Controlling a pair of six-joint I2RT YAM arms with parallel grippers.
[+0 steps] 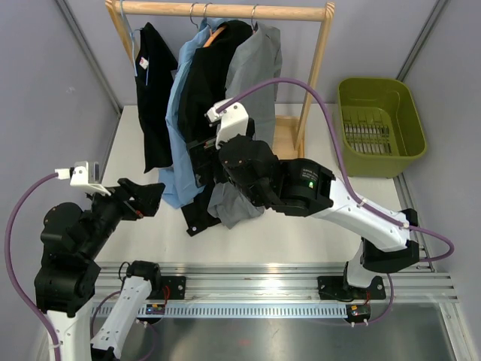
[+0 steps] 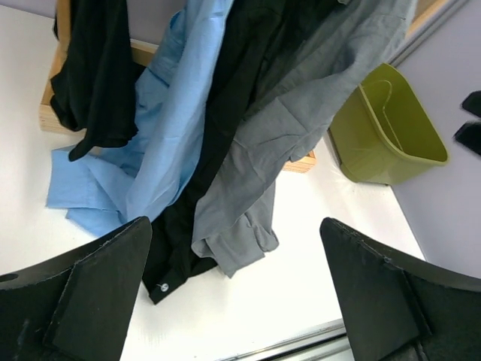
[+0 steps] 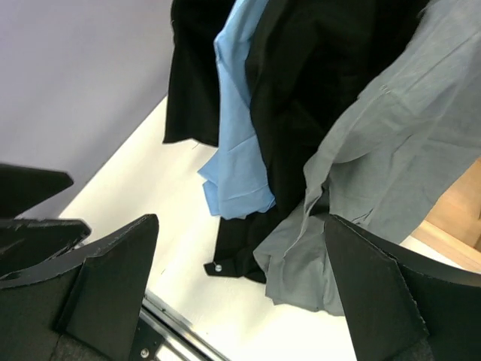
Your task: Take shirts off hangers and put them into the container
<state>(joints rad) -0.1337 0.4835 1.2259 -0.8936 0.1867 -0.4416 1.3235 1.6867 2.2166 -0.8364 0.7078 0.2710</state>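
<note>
Both pincers are spread wide, nothing pinched.

Left gripper (image 1: 144,197) (image 2: 234,248): high at near left, aimed at the hems, near the light blue shirt (image 1: 179,105), no contact seen.

Right gripper (image 1: 204,159) (image 3: 240,248): close in at the middle black shirt (image 1: 214,71). Fabric shows ahead of its fingers, not between them; can't tell if it touches.

All shirts hang on the rack rail (image 1: 225,9): left black shirt (image 1: 155,90), light blue, middle black, then grey shirt (image 1: 257,68). An orange hanger (image 1: 219,31) and metal hanger hooks are clearly visible. The last three hems are bunched on the table (image 1: 301,241).

Container (image 1: 402,154): far right, past the rack post.
</note>
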